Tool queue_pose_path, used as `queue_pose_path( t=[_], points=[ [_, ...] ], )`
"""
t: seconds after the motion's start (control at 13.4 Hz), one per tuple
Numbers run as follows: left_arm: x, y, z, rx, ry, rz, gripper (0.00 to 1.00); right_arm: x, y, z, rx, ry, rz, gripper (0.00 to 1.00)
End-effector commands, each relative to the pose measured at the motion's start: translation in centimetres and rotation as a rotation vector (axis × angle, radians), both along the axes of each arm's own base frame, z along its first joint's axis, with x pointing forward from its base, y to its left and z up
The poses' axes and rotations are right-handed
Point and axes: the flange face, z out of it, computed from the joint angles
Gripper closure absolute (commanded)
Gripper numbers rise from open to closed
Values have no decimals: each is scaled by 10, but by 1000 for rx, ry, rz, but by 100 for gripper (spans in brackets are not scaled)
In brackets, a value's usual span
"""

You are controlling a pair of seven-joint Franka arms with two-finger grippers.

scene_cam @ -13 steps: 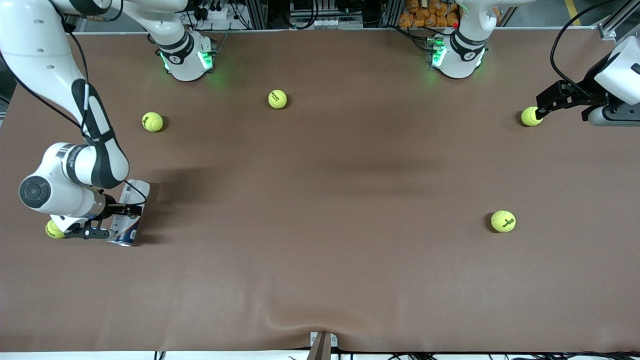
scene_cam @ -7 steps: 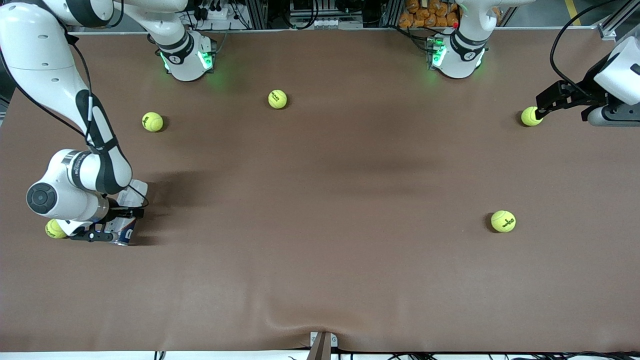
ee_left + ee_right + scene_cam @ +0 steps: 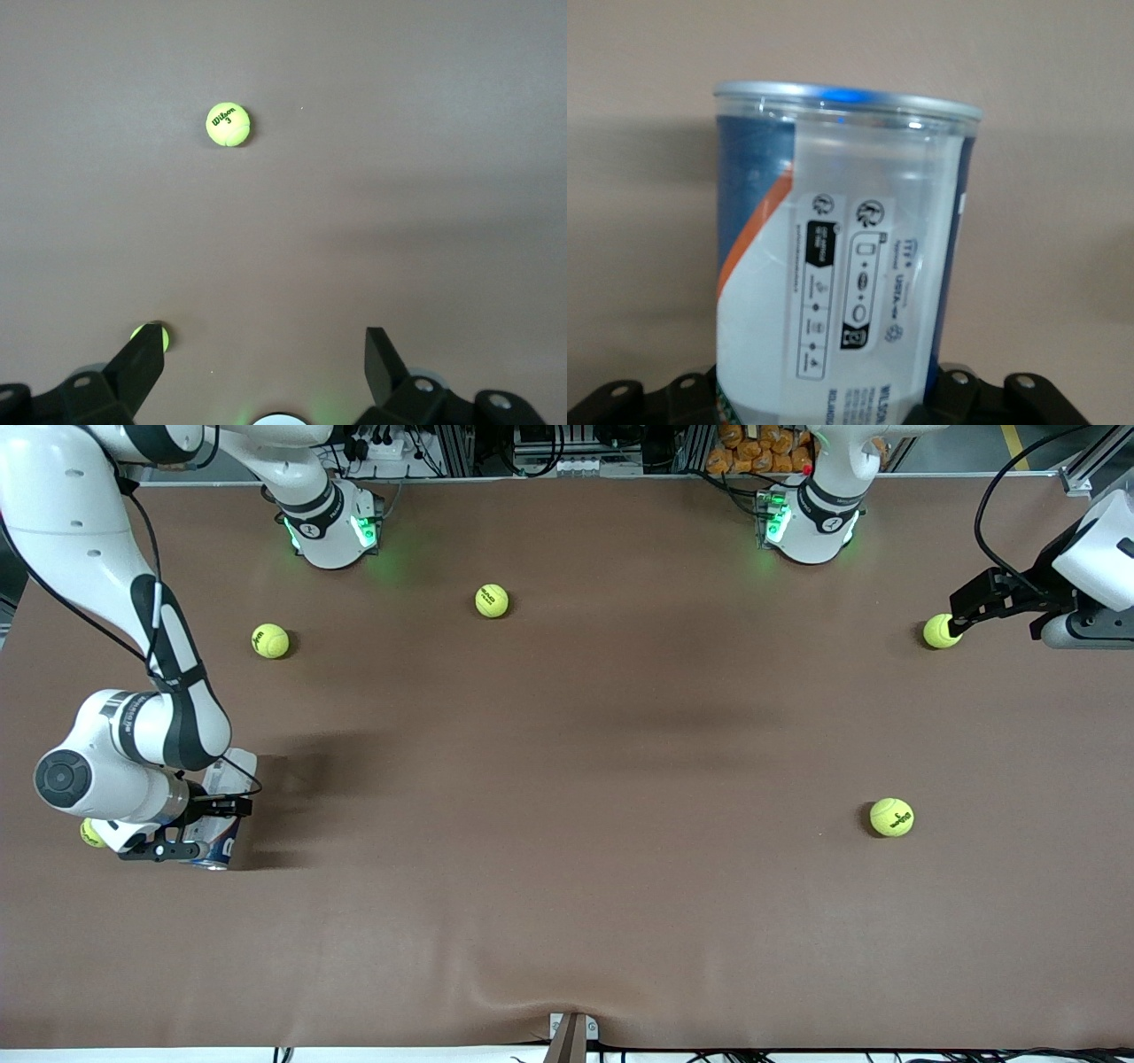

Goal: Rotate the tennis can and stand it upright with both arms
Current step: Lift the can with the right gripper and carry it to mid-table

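Closing since earlier, right gripper (image 3: 197, 828) now clamps white-and-navy silver-rimmed tennis can (image 3: 221, 815); left gripper (image 3: 262, 354) waits, jaws wide, over brown table (image 3: 567, 779).

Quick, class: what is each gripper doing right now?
Left gripper: open, holding nothing, above table with tennis balls.
Right gripper: shut on the lying clear tennis can with blue-and-white label.

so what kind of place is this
Probably a robotics lab test bench: two white arms bolted by green-lit bases to a brown covered table, aluminium framing and cables along its edge, and tennis balls scattered as props.
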Motion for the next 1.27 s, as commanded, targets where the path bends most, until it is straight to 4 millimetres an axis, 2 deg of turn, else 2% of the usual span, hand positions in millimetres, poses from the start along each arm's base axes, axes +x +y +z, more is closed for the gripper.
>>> queue_pose_path(
  t=[0.0, 0.22, 0.3, 0.67, 0.82, 1.2],
  points=[
    [-4, 1, 6, -2, -12, 3, 0, 19, 61, 53, 6, 2, 107, 45],
    [-3, 2, 5, -2, -9, 4, 0, 25, 147, 100, 7, 19, 241, 44],
    [-3, 2, 6, -2, -11, 6, 0, 24, 181, 109, 7, 7, 288, 41],
    [0, 3, 0, 0, 0, 7, 0, -8, 349, 122, 2, -67, 554, 41],
    [-1, 4, -1, 2, 1, 9, 0, -27, 413, 116, 10, -126, 654, 41],
    [0, 14, 1, 0, -2, 27, 0, -61, 508, 72, 42, -257, 888, 40]
  ],
)
